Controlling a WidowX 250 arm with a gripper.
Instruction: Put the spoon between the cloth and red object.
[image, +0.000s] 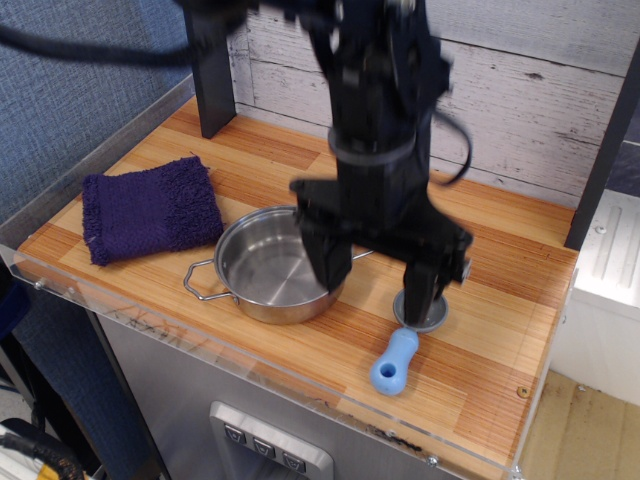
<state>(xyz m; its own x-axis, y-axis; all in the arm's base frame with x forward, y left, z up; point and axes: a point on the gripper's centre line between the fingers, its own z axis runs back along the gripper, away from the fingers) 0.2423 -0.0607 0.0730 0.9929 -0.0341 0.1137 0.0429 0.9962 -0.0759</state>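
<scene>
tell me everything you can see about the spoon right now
The spoon is a short toy scoop lying flat on the wooden counter, near its front edge and right of the steel pot. Its chunky light-blue plastic handle points toward the front and has a hole at its end. The round grey bowl at the far end is mostly hidden behind one finger of the open end effector; contact cannot be told.

The spoon (403, 349) lies flat near the front right of the tabletop (500, 290), its chunky light-blue handle pointing toward the front edge and its round grey bowl partly hidden. The dark purple cloth (150, 209) lies flat at the left, frayed edges showing. The red object is hidden from view.
</scene>
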